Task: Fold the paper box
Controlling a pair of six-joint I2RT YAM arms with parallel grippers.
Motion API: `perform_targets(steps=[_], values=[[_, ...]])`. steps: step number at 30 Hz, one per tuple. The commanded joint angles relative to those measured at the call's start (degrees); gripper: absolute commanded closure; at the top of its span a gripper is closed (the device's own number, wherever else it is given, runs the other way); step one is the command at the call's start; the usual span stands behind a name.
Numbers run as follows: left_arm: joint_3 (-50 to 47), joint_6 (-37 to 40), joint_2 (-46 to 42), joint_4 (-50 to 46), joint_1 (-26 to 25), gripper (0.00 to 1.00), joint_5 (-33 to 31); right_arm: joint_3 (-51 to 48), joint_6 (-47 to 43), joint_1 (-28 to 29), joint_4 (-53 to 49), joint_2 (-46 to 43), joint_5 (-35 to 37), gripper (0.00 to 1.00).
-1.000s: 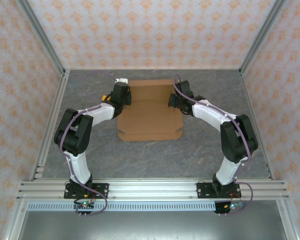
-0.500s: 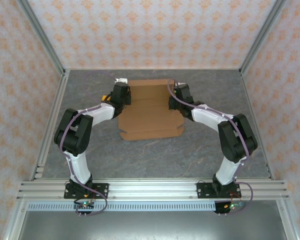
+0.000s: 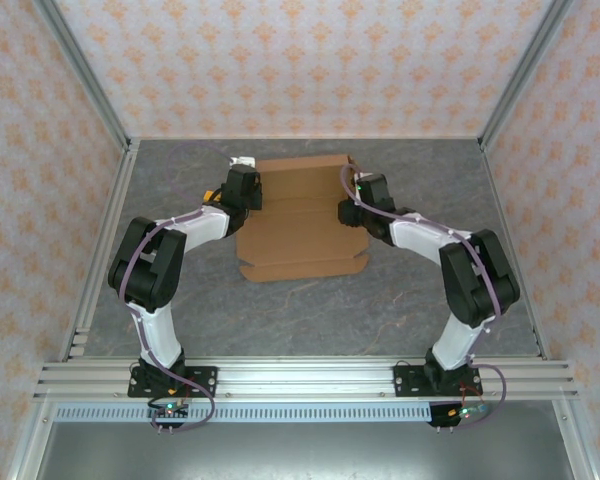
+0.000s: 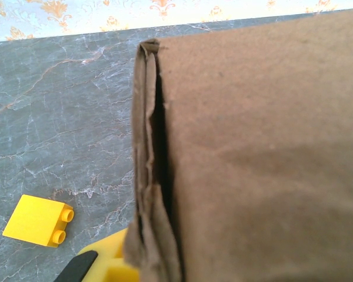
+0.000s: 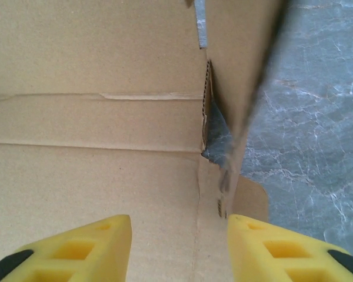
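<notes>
while the paper box (image 3: 300, 215) lies mostly flat on the grey table (image 3: 380, 300), it sits squarely between the two arms, with one gripper at each of its side edges. its creases run crosswise, from one gripper toward the other. the sheet itself looks a little longer along the other line, from its notched near edge to its far edge.

the left gripper (image 3: 248, 188) sits at the box's left edge, toward the far half. it is closed down tight. in the left wrist view the doubled-over cardboard edge runs straight down to its yellow finger (image 4: 106, 264), so i judge it to be pinching that folded side flap, though the contact itself is hidden by the cardboard. a small yellow block (image 4: 38, 220) rests just outside the box's left edge, apart from it.

the right gripper (image 5: 179, 226) is over the box's right edge, level with the left one. its jaws stand apart with nothing between them, and the flat panel shows through the gap. the right side flap (image 5: 241, 70) stands partly raised just ahead of the fingers and toward the outer one, with a slit where it meets the crosswise creases.

the next move seems to belong to the right arm, since it is free and nearest that flap. the flap lies forward of its fingertips and slightly outward, with its hinge running along the box's length, so the jaws would need to straddle or push it inward across that hinge. the left grip should steady the opposite edge.
</notes>
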Motion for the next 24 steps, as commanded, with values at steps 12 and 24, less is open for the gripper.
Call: perform_targets(steps=[12,24], values=[[0.8,1.3,-1.5,-1.9,-0.5,1.00,-1.1,-6.2,-2.3,-4.2,-8.8,-19.9,-3.0,0.26],[1.0,1.3,-1.6,-2.2,-0.4,1.00,-0.8,13.6,0.1,-19.8,-10.5,4.0,-16.7,0.36]])
